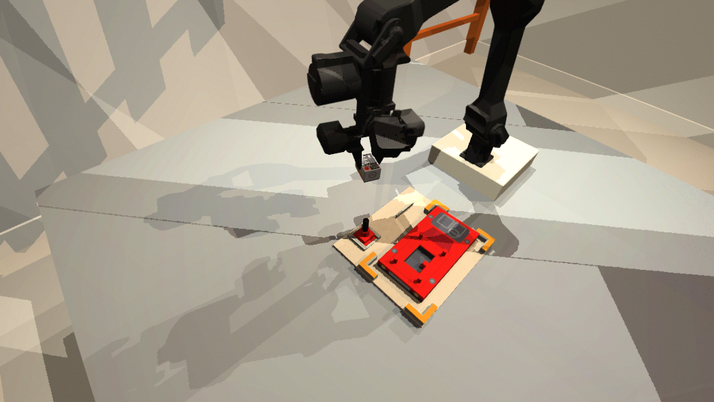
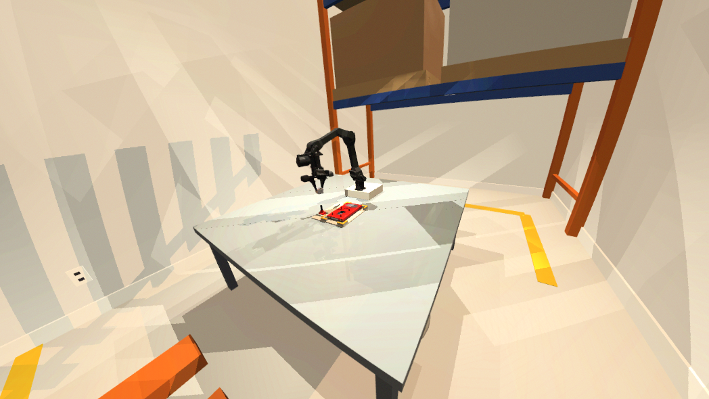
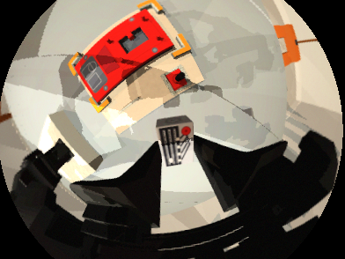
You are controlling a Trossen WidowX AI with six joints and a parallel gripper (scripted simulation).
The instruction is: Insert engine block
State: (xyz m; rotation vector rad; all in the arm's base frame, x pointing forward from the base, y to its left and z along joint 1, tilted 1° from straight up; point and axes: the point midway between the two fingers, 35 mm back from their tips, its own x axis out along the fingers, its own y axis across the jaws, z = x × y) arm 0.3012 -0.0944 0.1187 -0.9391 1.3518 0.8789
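Observation:
The engine block (image 1: 370, 174) (image 2: 320, 191) (image 3: 174, 120), a small grey box with dark bars and a red disc on top, is held high in the air. My gripper (image 1: 368, 162) (image 3: 175, 141) is shut on it, a finger at each side. The red car body (image 1: 432, 239) (image 2: 347, 213) (image 3: 152, 32) lies on the pale board to the right of and below the block in the top view. Its square opening (image 1: 415, 257) (image 3: 135, 42) is empty, with a small red rib (image 1: 424, 265) at one edge. I cannot tell where the block's slot is.
The board (image 1: 353, 257) (image 3: 195, 72) has orange corner brackets (image 1: 368, 267) (image 3: 181, 47) around the car body. A red part with a black knob (image 1: 365, 225) (image 3: 179, 77) stands beside it. A thin dark strip (image 1: 405, 210) lies there too. The arm's cream base (image 1: 509, 159) is behind.

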